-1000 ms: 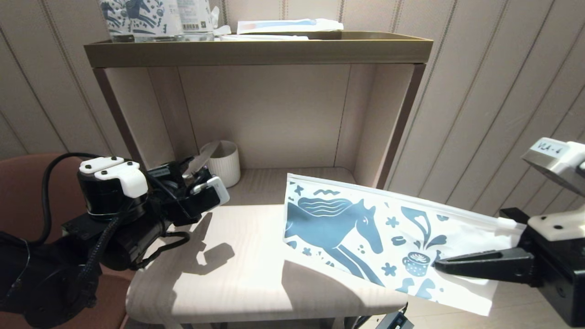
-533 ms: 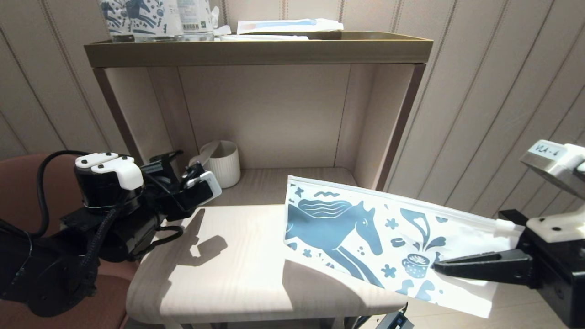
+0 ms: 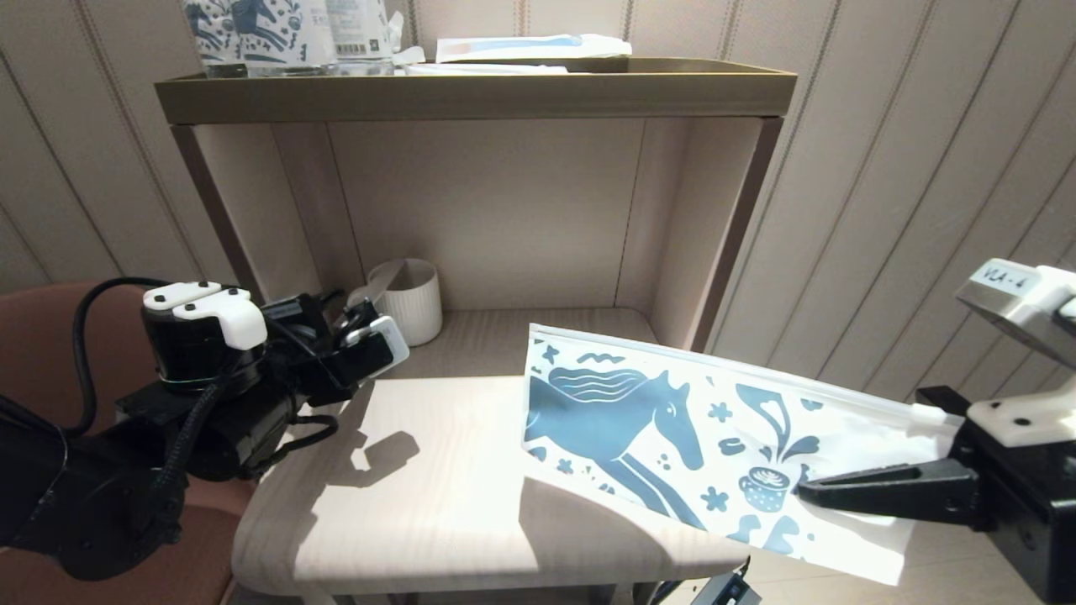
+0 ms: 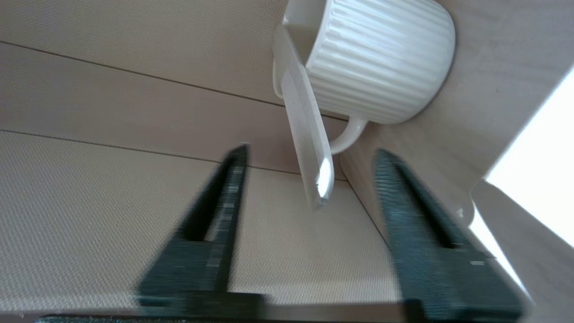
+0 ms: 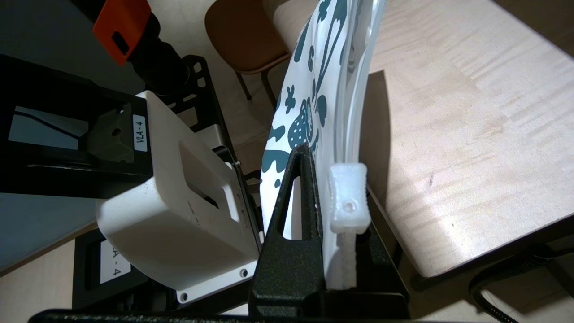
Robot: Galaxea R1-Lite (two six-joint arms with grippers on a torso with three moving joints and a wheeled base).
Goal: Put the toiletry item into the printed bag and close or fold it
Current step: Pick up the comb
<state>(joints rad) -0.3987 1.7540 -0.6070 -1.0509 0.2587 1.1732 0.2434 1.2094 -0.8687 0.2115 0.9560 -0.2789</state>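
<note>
The toiletry item (image 3: 376,288) is a slim off-white packet leaning out of the ribbed white mug (image 3: 414,299) at the back left of the shelf niche. My left gripper (image 3: 357,323) hovers just left of the mug. It is open, and the packet's free end (image 4: 309,134) lies between its fingers (image 4: 224,197) without touching them. The printed bag (image 3: 656,420), white with a dark blue horse, hangs in the air over the table's right edge. My right gripper (image 3: 807,487) is shut on its right end, beside the white slider tab (image 5: 349,197).
The mug (image 4: 381,63) stands in a niche with side walls (image 3: 723,235) and a tray top carrying upright horse-printed packs (image 3: 252,29) and a flat packet (image 3: 530,46). The pale wooden table (image 3: 420,487) lies in front. A brown chair (image 3: 50,311) sits at left.
My left gripper has drawn back slightly to the left, away from the mug. The packet now leans out of the mug on its own. The right gripper and bag have barely moved.
</note>
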